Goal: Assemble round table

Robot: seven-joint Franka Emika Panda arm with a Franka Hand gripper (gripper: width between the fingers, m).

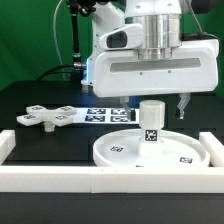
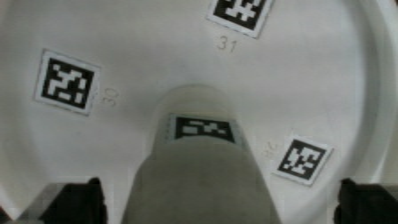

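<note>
— What is seen of the room and the surface?

— A matte black table [image 1: 40, 135] is seen, with a green backdrop [image 1: 35, 40] behind it. The work area is closed in at the front and the sides by white straight border rails [image 1: 60, 180]. The marker board [image 1: 105, 113] is laid flat on the black top, behind the disc.

— Where are the round table's parts found?

— The large rimmed round disc [image 1: 172, 149] is laid flat just inside the front rail. The short cylindrical post [image 1: 151, 122] is stood upright on it, near its middle. The flat cross-shaped piece [image 1: 48, 117] is laid on the table well apart from the disc, toward the exterior view's left, just beside the marker board.

— How are they made?

— All three are seen to be smooth white plastic. Square black-and-white tags are carried on each. In the wrist view several are shown on the disc's floor [image 2: 143, 60] and one on the post's side [image 2: 199, 150].

— And the gripper?

— The gripper [image 1: 152, 102] is held over the post with its jaws spread. In the wrist view the dark fingertips [image 2: 80, 200] are seen on either side of the post, apart from it, so nothing is gripped.
</note>
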